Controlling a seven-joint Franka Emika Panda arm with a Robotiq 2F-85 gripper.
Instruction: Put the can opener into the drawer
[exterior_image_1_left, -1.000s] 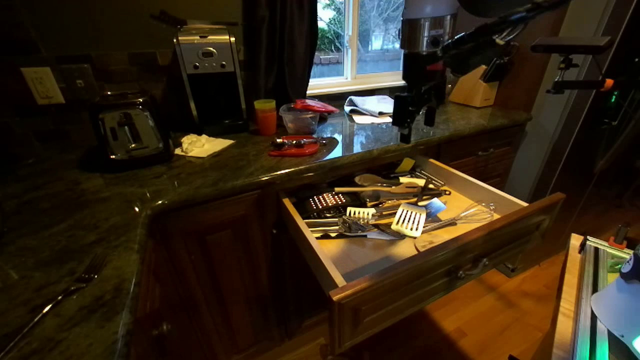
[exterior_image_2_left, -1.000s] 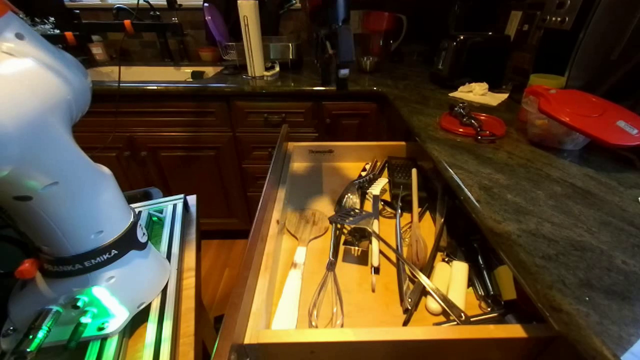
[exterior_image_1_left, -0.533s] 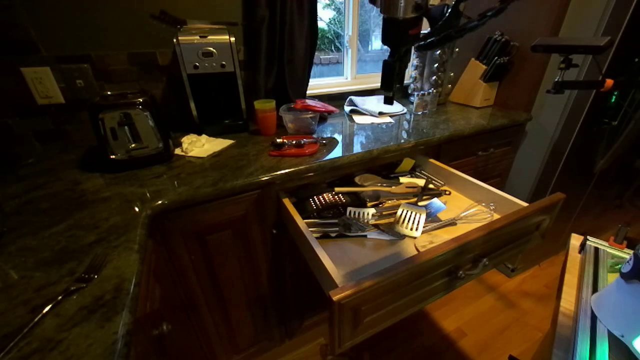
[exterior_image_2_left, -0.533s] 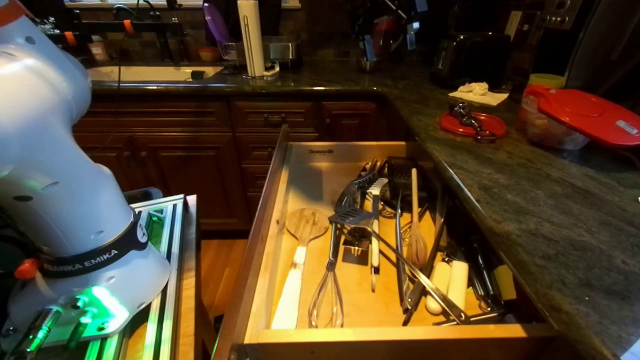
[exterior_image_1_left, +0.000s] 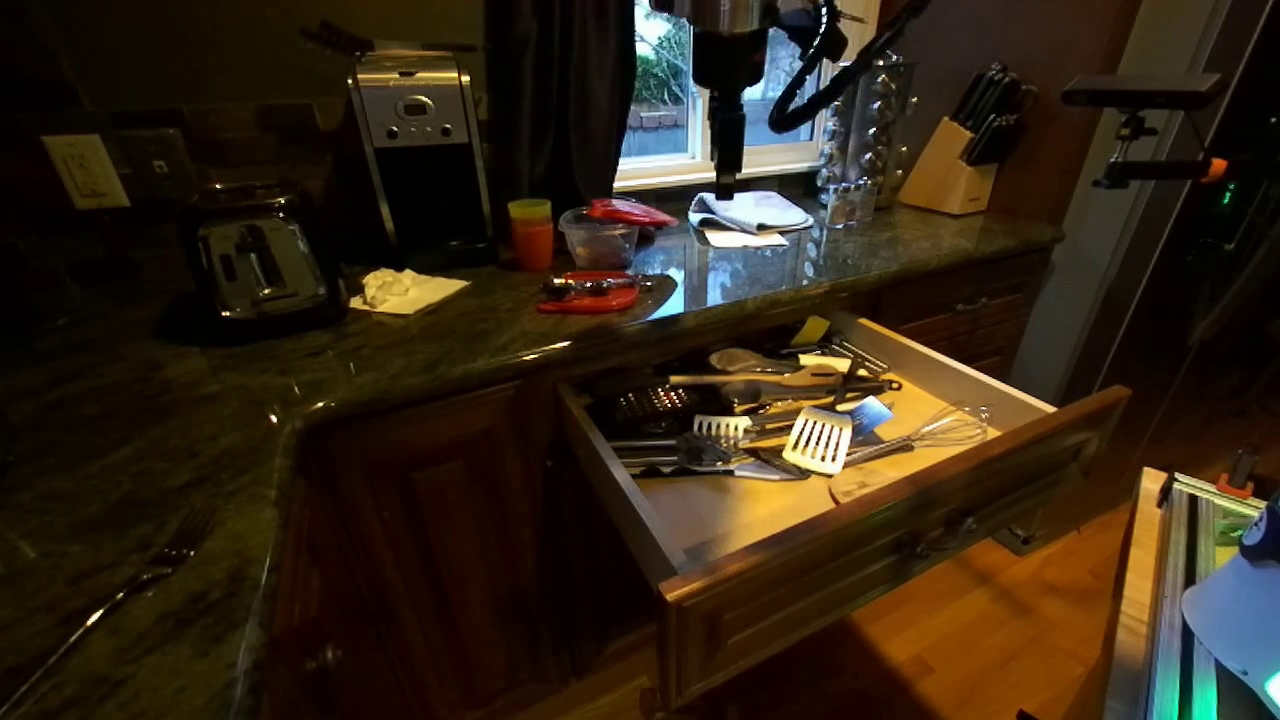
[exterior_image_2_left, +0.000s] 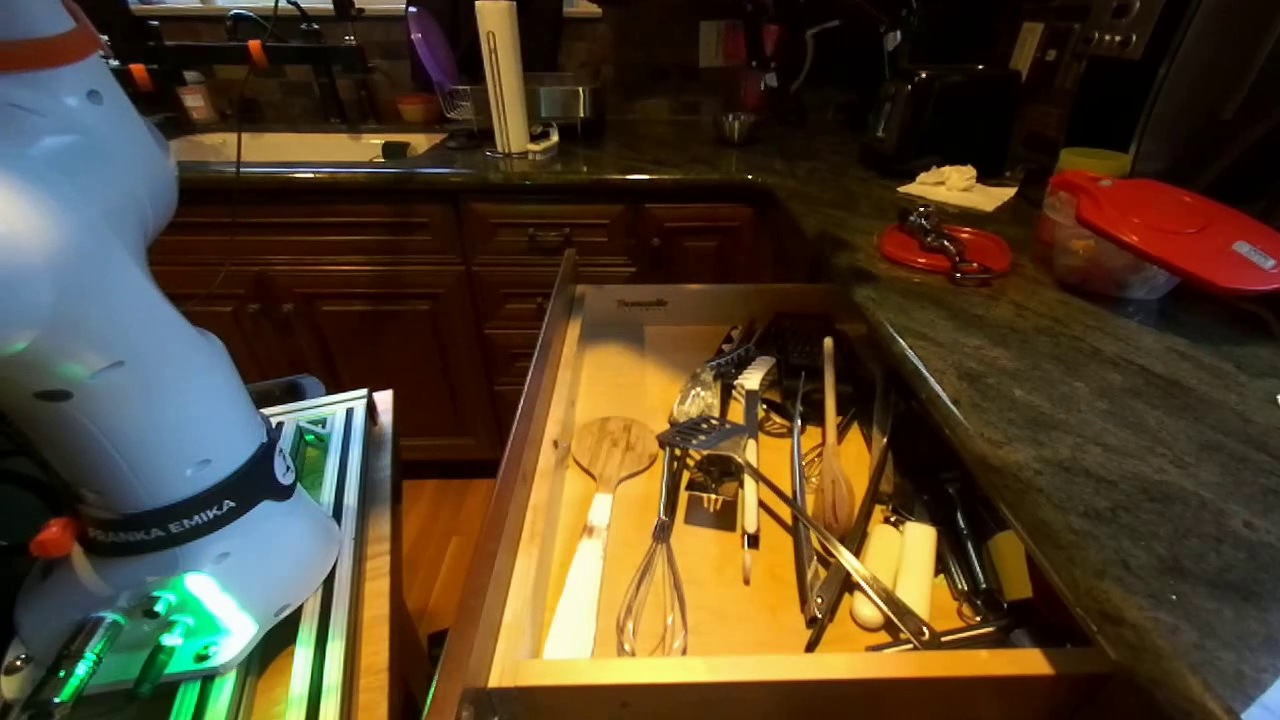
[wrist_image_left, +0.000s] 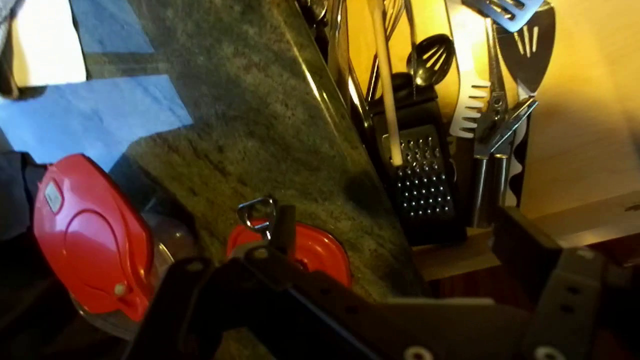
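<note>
The can opener (exterior_image_1_left: 590, 285) is a shiny metal tool lying on a red plate-like lid (exterior_image_1_left: 600, 303) on the counter. It also shows on the red lid in an exterior view (exterior_image_2_left: 938, 240). In the wrist view only its metal handle loop (wrist_image_left: 257, 215) shows; a finger hides the rest. The drawer (exterior_image_1_left: 860, 570) is pulled open and holds several utensils; its pale floor shows in an exterior view (exterior_image_2_left: 620, 370). My gripper (exterior_image_1_left: 728, 185) hangs above the counter, apart from the can opener. In the wrist view its fingers (wrist_image_left: 405, 230) are wide apart with nothing between them.
A clear container with a red lid (exterior_image_2_left: 1180, 230), an orange cup (exterior_image_1_left: 531, 240), a crumpled napkin (exterior_image_1_left: 400, 290) and a toaster (exterior_image_1_left: 262, 260) stand near the can opener. A folded towel (exterior_image_1_left: 750, 212) lies by the window. The counter edge (exterior_image_2_left: 930, 380) overhangs the drawer's back.
In an exterior view my gripper has moved left and up, from over the drawer's back toward the can opener's side, and has turned edge-on. The can opener and drawer have not moved.
</note>
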